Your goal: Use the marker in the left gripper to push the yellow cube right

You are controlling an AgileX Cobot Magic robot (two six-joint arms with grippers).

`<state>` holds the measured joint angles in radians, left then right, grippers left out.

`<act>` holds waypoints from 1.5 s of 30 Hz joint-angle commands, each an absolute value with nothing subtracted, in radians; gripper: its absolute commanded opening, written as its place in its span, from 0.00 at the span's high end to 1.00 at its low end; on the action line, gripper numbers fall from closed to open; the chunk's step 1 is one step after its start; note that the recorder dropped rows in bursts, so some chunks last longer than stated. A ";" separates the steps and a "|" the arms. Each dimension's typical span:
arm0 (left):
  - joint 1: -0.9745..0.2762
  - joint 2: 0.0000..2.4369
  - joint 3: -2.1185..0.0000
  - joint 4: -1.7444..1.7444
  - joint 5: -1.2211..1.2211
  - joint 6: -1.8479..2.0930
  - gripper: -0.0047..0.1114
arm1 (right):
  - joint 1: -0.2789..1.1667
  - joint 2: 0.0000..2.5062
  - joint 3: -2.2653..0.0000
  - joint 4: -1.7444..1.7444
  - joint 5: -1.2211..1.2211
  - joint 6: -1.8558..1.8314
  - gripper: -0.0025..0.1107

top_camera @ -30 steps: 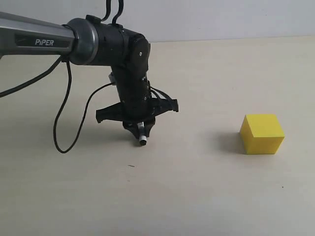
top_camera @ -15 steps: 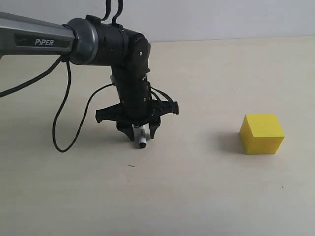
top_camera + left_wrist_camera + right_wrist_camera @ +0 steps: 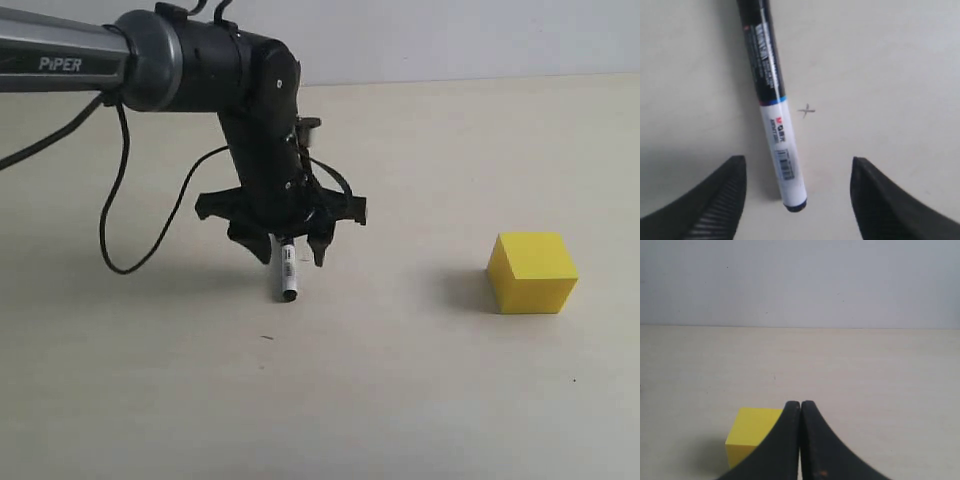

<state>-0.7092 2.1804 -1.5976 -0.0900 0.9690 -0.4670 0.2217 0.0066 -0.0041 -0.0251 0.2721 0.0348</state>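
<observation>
The pale beige table [image 3: 450, 400] fills the exterior view, and its far edge meets a plain wall. A thick black-and-grey arm [image 3: 70, 62] marked "PIPER" reaches in from the left side, trailing a black cable [image 3: 115, 230]. The arm ends in the left gripper [image 3: 290, 258], which points down at the tabletop left of the middle, well short of the far edge. Its fingers [image 3: 725, 192] stand wide apart and clamp nothing.

The yellow cube [image 3: 533, 272] sits toward the table's right side, well apart from that gripper. It is a plain, bright yellow block with sharp edges and casts a soft shadow to its left. The right gripper [image 3: 800, 405] has its fingers pressed together with nothing between them, and the cube [image 3: 752, 432] shows beyond it.

The marker [image 3: 288, 272] lies on the table between the spread left fingers, touching neither. In the left wrist view the marker [image 3: 774, 107] has a black printed half, a thin blue band, and a white barrel with a red logo and a barcode. A small pencilled cross [image 3: 806, 110] is on the table just beside it.
</observation>
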 commanded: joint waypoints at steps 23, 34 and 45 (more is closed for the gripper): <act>-0.789 1.420 -0.889 -0.116 0.276 -0.246 0.96 | 0.214 0.000 0.000 -0.024 0.268 0.030 0.98; -0.789 0.846 -0.425 -0.116 -0.162 -0.195 0.96 | 0.214 0.000 0.000 -0.024 0.268 0.030 0.98; -0.789 0.662 -0.329 -0.116 -0.160 -0.156 0.96 | 0.214 0.000 0.000 -0.024 0.268 0.030 0.98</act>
